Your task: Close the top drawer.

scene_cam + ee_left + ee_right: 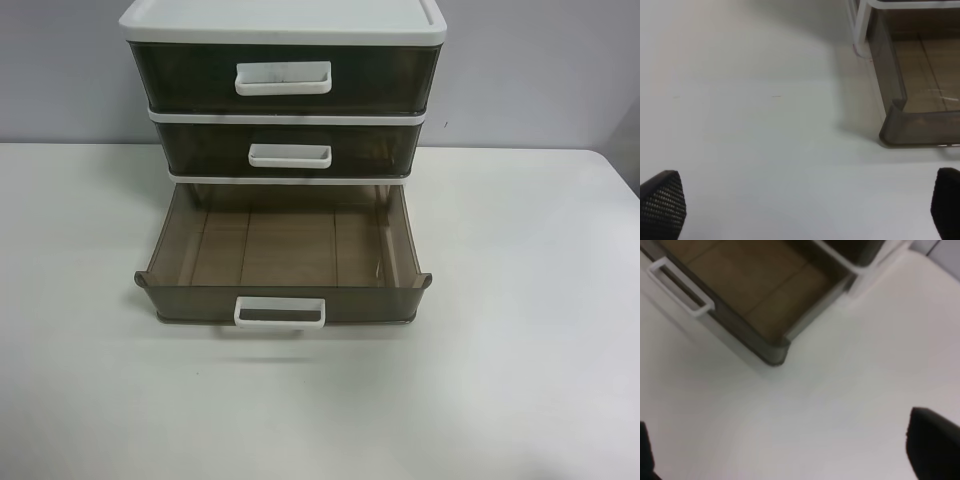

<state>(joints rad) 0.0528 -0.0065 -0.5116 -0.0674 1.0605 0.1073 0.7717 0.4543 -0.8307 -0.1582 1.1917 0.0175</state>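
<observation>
My left tool (802,207) is spread wide, high over the counter (740,125). Top drawer (283,77) sits under the white lid (283,18) and looks nearly shut; I'd lift and push its front square, w/o touching the open bottom drawer (283,262). Right tool (790,450) is wide too.

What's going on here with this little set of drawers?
A three-drawer unit stands on a white table. Nothing is being handled right now: the left gripper and the right gripper both hang open over bare table, near the front corners of the bottom drawer. That drawer is pulled far out and is empty. The top drawer and the middle drawer look pushed in.
</observation>
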